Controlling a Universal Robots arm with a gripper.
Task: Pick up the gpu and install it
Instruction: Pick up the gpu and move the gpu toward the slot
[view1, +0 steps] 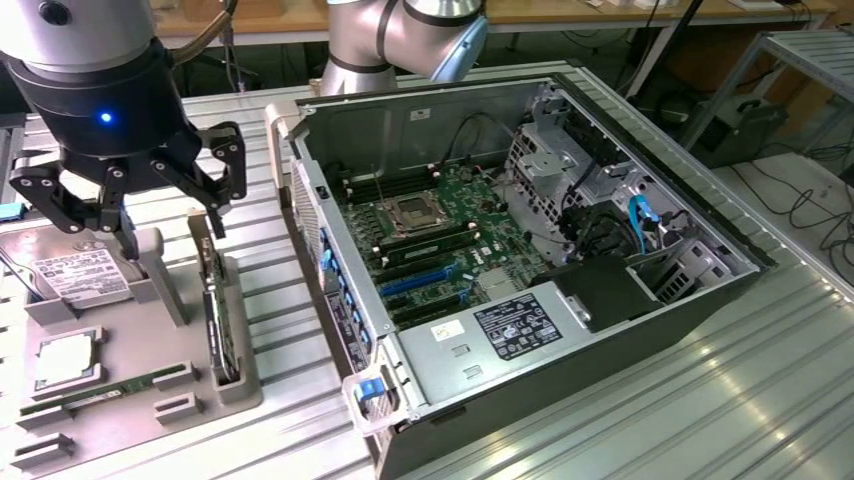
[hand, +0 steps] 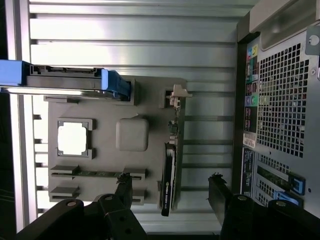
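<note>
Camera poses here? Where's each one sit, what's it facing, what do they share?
Exterior view: off the arm, raised, looking down on the open PC case and grey tray; the arm and open gripper show.
Wrist view: on the wrist, looking down on the tray; fingertips show either side of the gpu.
Shared: tray, gpu, PC case, gripper.

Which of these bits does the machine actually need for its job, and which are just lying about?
For the job: gpu, open gripper hovering over it, computer case.
Lying about: hard drive, processor chip, memory stick.
</note>
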